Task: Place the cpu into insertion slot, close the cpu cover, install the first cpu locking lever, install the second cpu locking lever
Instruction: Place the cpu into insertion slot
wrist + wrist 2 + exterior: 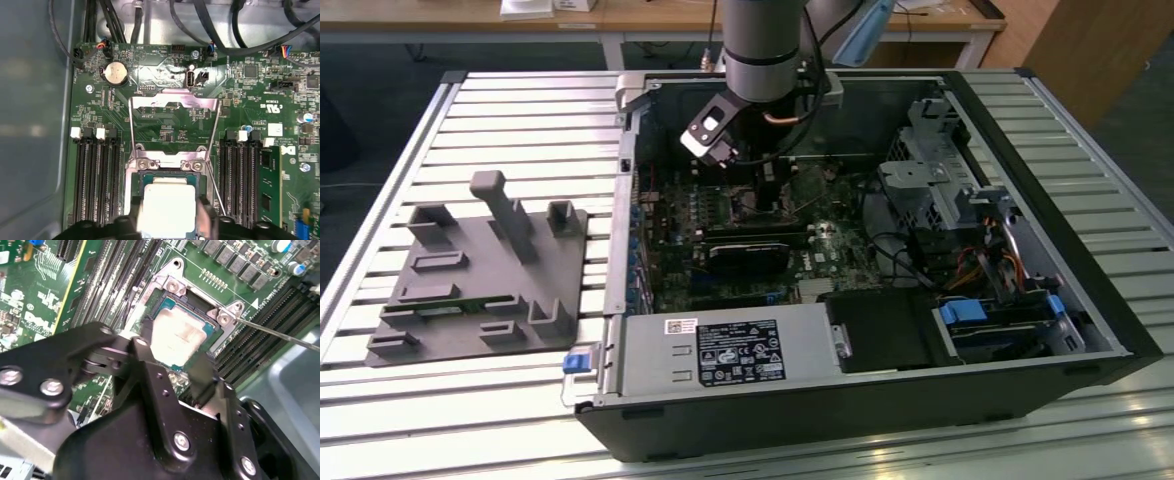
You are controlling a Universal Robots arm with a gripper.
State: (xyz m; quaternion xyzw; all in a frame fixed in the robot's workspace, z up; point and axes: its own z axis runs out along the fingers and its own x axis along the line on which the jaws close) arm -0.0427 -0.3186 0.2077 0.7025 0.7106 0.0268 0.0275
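One hand point(172, 352) open around the cpu point(182, 335) at the insertion slot point(167, 300), case point(854, 415) on slatted table point(507, 120).

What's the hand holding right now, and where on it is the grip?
The hand holds nothing; its fingers are open around the chip, right over the socket.

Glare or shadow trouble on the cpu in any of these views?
First wrist view: the cpu face is washed nearly white by glare; the board around it is evenly lit. Second wrist view: same pale hot spot on the cpu. Exterior view: the case interior lies dim beneath the arm, while the slatted table catches bright reflections.
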